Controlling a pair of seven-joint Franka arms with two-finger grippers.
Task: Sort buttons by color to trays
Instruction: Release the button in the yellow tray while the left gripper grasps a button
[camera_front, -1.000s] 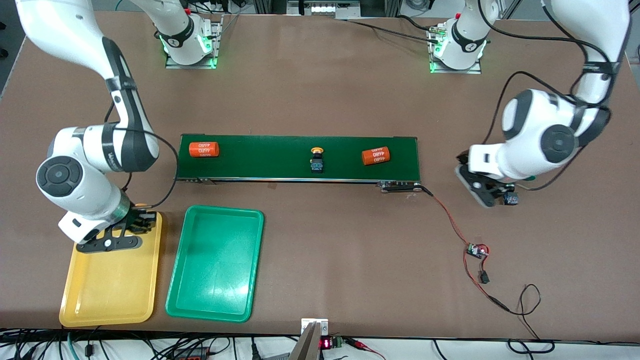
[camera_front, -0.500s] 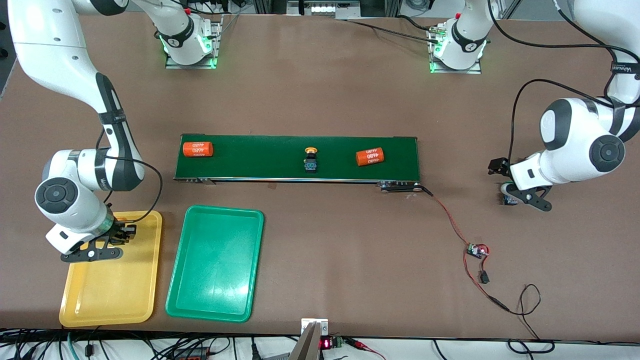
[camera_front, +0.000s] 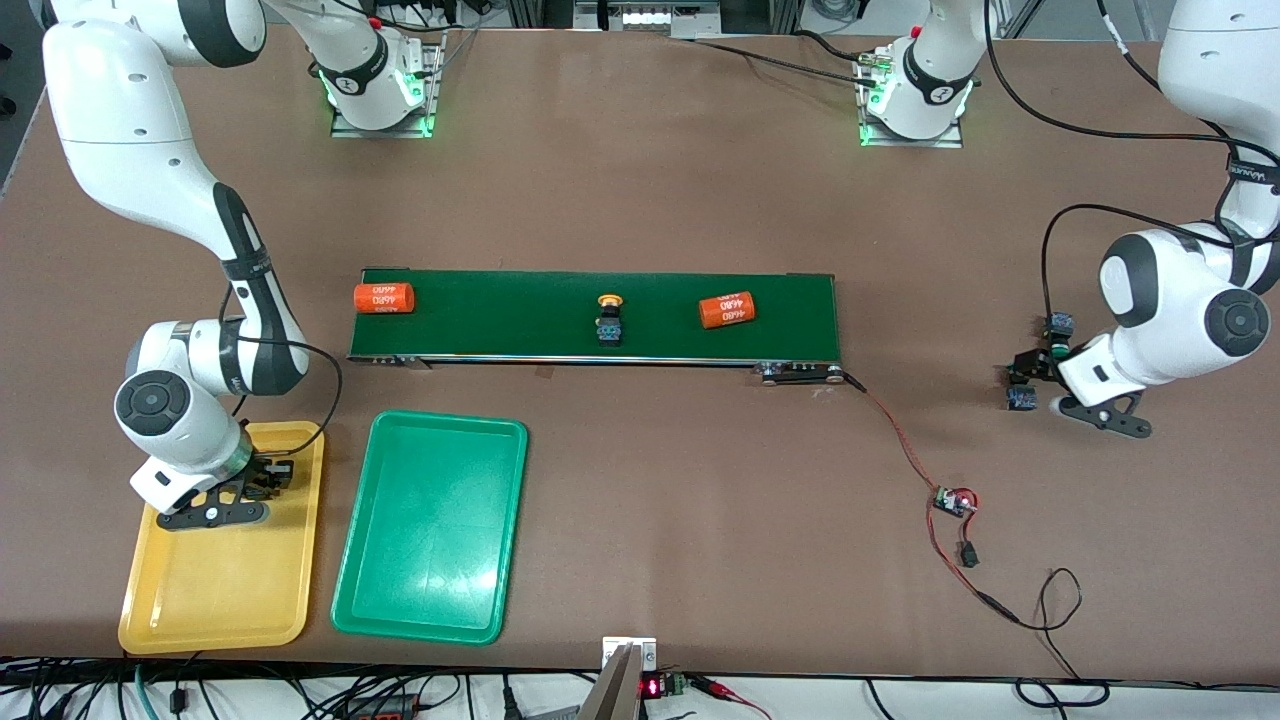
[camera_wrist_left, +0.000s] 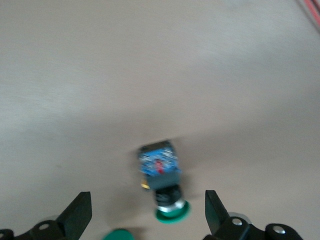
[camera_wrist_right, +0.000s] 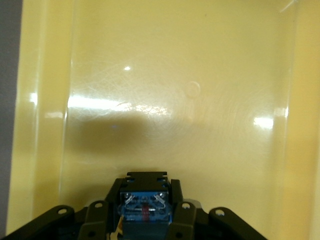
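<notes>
Right jaws (camera_wrist_right: 145, 220) clamping a button (camera_wrist_right: 145, 210) over yellow tray (camera_wrist_right: 225, 100), left jaws (camera_wrist_left: 147, 220) spread wide over green-capped button (camera_wrist_left: 162, 175).

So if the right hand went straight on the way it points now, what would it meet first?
Most likely the bare floor of the yellow tray. The right hand hangs over it, shut on a button with a blue body, and nothing else shows in its path; how far above the floor it is stays unclear.
</notes>
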